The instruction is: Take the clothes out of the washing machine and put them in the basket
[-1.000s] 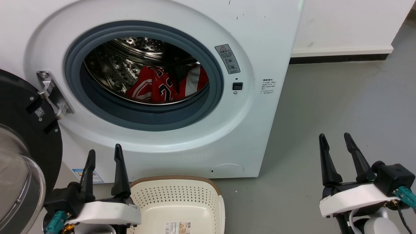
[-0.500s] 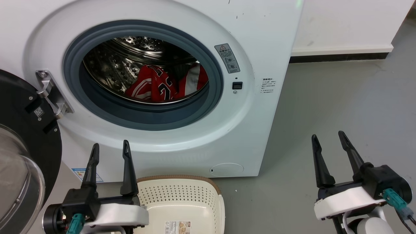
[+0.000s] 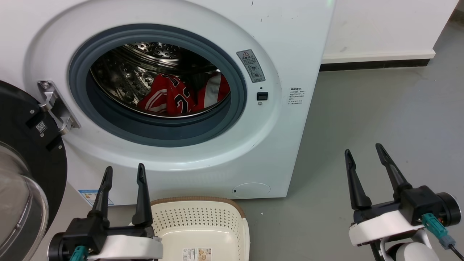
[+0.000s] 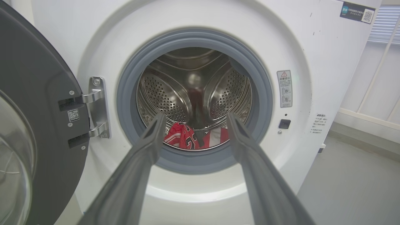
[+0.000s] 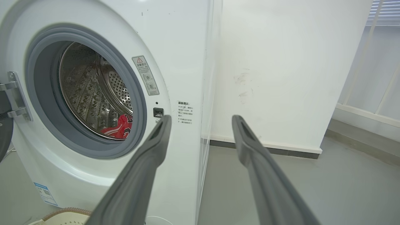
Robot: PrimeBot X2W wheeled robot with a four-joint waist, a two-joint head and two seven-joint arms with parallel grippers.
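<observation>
The white washing machine (image 3: pixel 290 43) stands with its dark door (image 3: pixel 25 152) swung open to the left. Red clothes (image 3: pixel 181 96) lie at the bottom of the steel drum, one with black-and-white numbers, one with a white stripe; the left wrist view shows the clothes (image 4: pixel 195 139) between my fingers, and the right wrist view shows the clothes (image 5: pixel 120 128) too. The cream basket (image 3: pixel 203 217) sits on the floor below the porthole. My left gripper (image 3: pixel 123 169) is open, just left of the basket. My right gripper (image 3: pixel 363 148) is open over the floor, right of the machine.
Grey floor (image 3: pixel 380 108) stretches right of the machine. A white wall with a dark skirting strip (image 3: pixel 373 63) runs behind. The open door's hinge (image 3: pixel 54 107) juts out at the porthole's left.
Both grippers shifted slightly: the left one moved a little right, the right one a little left. The view has shifted a bit. Clothes and basket lie as before.
</observation>
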